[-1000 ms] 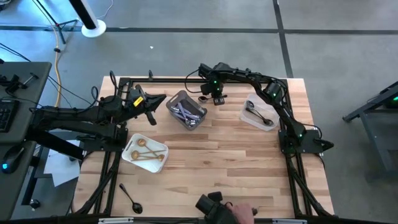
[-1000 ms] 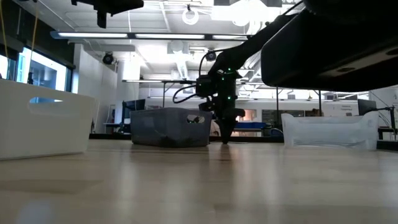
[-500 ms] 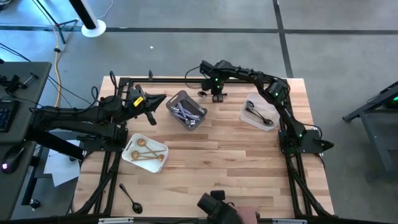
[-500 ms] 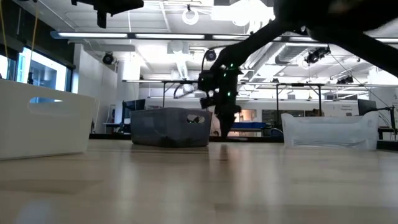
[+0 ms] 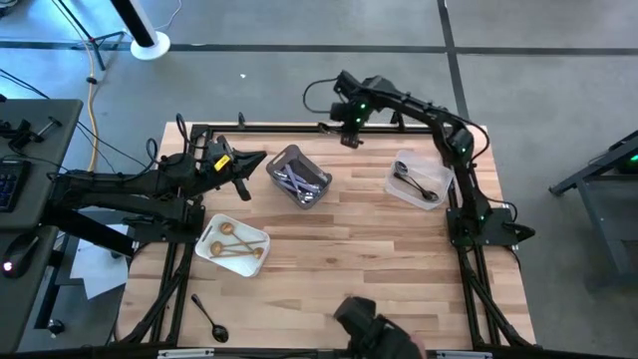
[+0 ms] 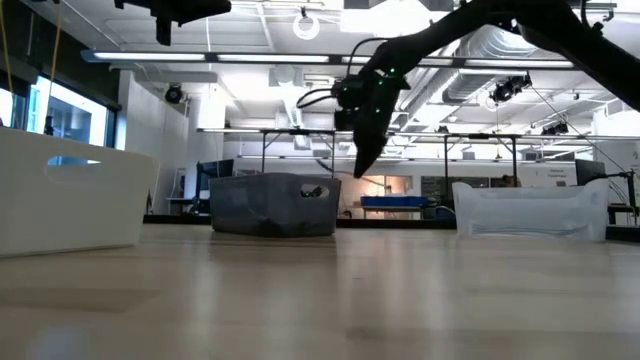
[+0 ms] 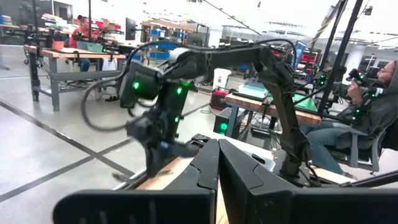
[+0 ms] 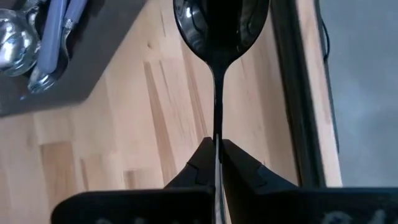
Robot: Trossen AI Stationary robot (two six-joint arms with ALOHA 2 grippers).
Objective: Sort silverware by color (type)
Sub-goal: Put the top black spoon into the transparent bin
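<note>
The right gripper (image 8: pixel 216 144) has its jaws clamped on the slim handle of a black spoon (image 8: pixel 221 28), the bowl hanging out ahead of the fingertips; a second ago these jaws were down at the counter (image 5: pixel 369 249) just beside the grey bin (image 5: pixel 299 177), and now they have risen and drawn back over the counter's far edge, so the spoon has come up with them and is clear of the wood; in the low view the gripper hangs well above the bin rather than touching down next to it. That reads as a pick completed, with the carry just begun. The likely home for this piece is the clear tub (image 5: pixel 417 181), off to the side of the jaws toward the right arm's base, where dark pieces already lie; the grey bin below and beside the jaws holds silver and lilac-handled pieces (image 8: pixel 43 37). Farther out, the white tray (image 5: pixel 233 245) carries the gold pieces, and one more black spoon (image 5: pixel 209 317) lies loose near the counter's near corner, not yet sorted. The left gripper (image 5: pixel 242 175) waits beyond the bin with jaws together, holding nothing.
</note>
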